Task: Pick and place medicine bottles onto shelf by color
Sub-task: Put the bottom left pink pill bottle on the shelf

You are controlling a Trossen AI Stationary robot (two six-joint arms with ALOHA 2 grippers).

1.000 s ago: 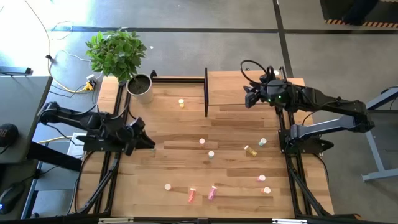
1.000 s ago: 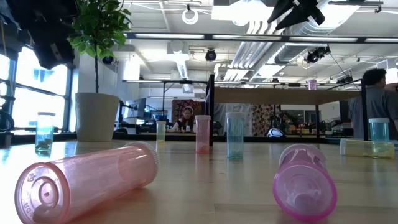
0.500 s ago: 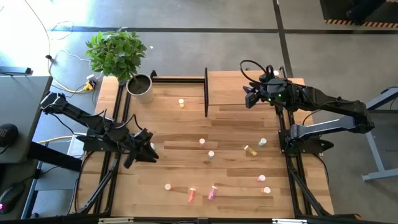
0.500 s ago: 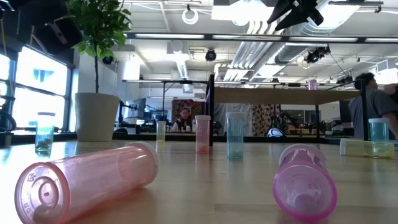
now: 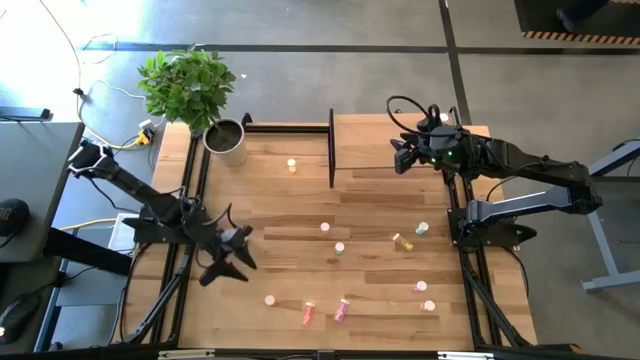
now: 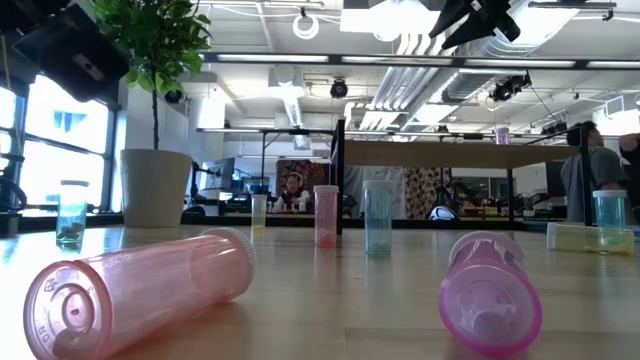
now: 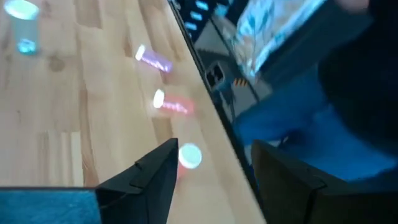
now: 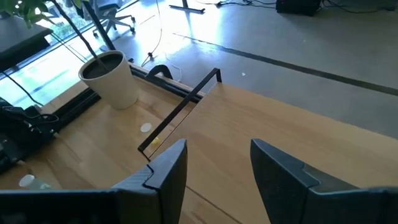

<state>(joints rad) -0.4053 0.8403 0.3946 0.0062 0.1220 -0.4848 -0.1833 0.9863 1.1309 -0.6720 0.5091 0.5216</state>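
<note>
Small medicine bottles stand or lie scattered on the wooden table: a yellow one (image 5: pixel 291 166), a pale one (image 5: pixel 324 228), a greenish one (image 5: pixel 339 248), and red-pink (image 5: pixel 308 314) and magenta (image 5: pixel 341 309) ones lying near the front edge. My left gripper (image 5: pixel 241 252) hovers open above the table's left side, holding nothing. A white-capped bottle (image 7: pixel 189 155) shows just beyond my left gripper (image 7: pixel 211 171). My right gripper (image 5: pixel 400 156) hangs open over the shelf (image 5: pixel 420 140), a light-wood board with a black frame, at the far right.
A grey pot with a green plant (image 5: pixel 226 140) stands at the far left corner. More bottles stand at the right: a lying yellow one (image 5: pixel 402 242), a greenish one (image 5: pixel 421 229) and a pink one (image 5: pixel 420 287). Black rails run along both table sides.
My left gripper has swung from the table's left edge toward the near edge and a little to the right, sinking slightly. It has rolled about its own axis and its fingers have spread wider. The bottles have stayed where they were.
</note>
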